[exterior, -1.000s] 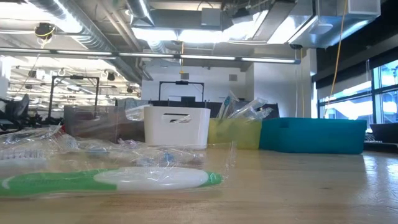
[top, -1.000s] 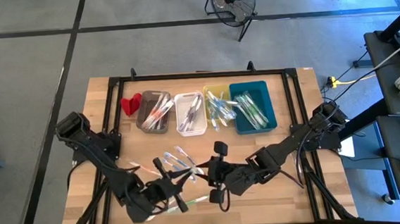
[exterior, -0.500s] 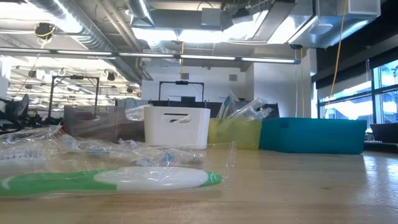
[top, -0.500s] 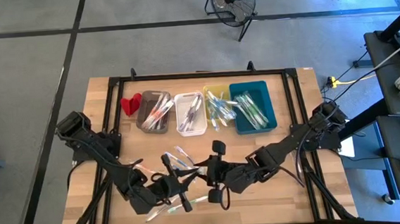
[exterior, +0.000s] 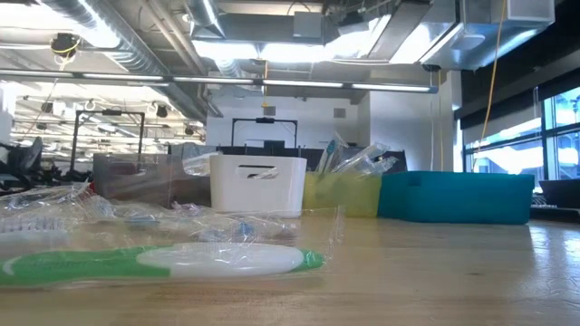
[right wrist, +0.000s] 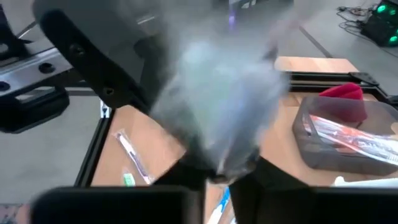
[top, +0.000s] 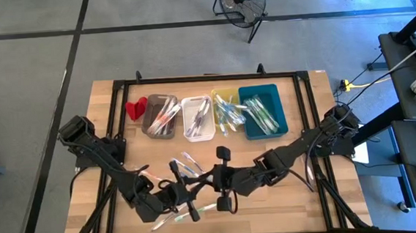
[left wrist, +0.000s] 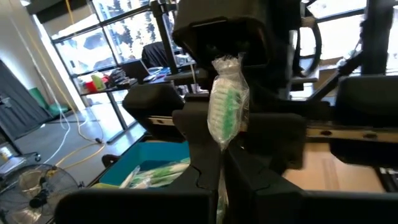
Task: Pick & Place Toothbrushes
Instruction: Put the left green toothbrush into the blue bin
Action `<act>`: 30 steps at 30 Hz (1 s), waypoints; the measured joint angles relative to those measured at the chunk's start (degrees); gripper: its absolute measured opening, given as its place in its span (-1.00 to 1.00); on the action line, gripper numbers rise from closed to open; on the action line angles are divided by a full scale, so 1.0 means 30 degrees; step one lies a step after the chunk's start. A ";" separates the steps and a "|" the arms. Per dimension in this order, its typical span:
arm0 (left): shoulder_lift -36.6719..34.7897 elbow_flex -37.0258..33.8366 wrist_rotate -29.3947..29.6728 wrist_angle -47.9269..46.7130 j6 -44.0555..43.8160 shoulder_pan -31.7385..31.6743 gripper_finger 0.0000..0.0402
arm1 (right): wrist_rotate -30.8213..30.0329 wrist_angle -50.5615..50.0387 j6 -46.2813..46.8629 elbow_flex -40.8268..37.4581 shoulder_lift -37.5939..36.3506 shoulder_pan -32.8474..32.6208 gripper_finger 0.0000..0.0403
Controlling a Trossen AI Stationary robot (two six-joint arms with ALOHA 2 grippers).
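Note:
My left gripper (top: 199,185) and right gripper (top: 209,181) meet tip to tip over the near middle of the table. Between them is one toothbrush (left wrist: 227,106), white and green in a clear wrapper; in the right wrist view this toothbrush (right wrist: 217,93) is a pale blur. The left gripper is shut on it, and the right gripper is still closing. More wrapped toothbrushes (top: 185,162) lie flat on the wood beside the grippers, and one green one (exterior: 163,261) lies close to the low camera. Others stand or lie in the bins. My left gripper pinches the wrapped toothbrush between its two fingers (left wrist: 208,165) at its lower end (left wrist: 222,140). The toothbrush is lifted clear and sticks out beyond the fingertips toward the right gripper. My right gripper has its fingers (right wrist: 186,171) close on either side of the same toothbrush's other end (right wrist: 219,163), coming level from the table's right. Blur hides the exact place of contact.
Four bins stand in a row at the far side: grey (top: 160,116), white (top: 198,118), yellow (top: 226,106) and teal (top: 263,111). A small red object (top: 136,107) lies left of the grey bin. A black frame (top: 205,78) runs along the table's edges.
The right gripper has moved a little toward the table's left, closing on the left gripper. The left gripper shifted slightly toward the right gripper early in the second and is still moving.

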State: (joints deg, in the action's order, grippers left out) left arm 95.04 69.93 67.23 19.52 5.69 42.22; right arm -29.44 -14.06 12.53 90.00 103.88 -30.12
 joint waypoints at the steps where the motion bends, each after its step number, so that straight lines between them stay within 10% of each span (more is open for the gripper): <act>1: 0.0000 0.0000 -0.0070 -0.0044 0.0015 0.0003 -0.97 | 0.0151 -0.0002 -0.0095 0.0000 0.0000 0.0003 -0.84; 16: 0.0000 0.0000 -0.1888 -0.0320 0.1535 0.0000 -0.77 | 0.0159 -0.1418 0.0445 0.0007 -0.0013 -0.0259 -0.88; 30: -0.0022 0.0029 -0.1868 -0.3130 0.0282 0.1325 -0.43 | -0.0703 -1.4140 1.0275 -0.0015 0.0015 -0.0794 -0.88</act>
State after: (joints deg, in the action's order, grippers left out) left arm 94.98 70.02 61.63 10.13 6.54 46.19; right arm -31.55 -56.48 43.35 89.95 103.92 -32.50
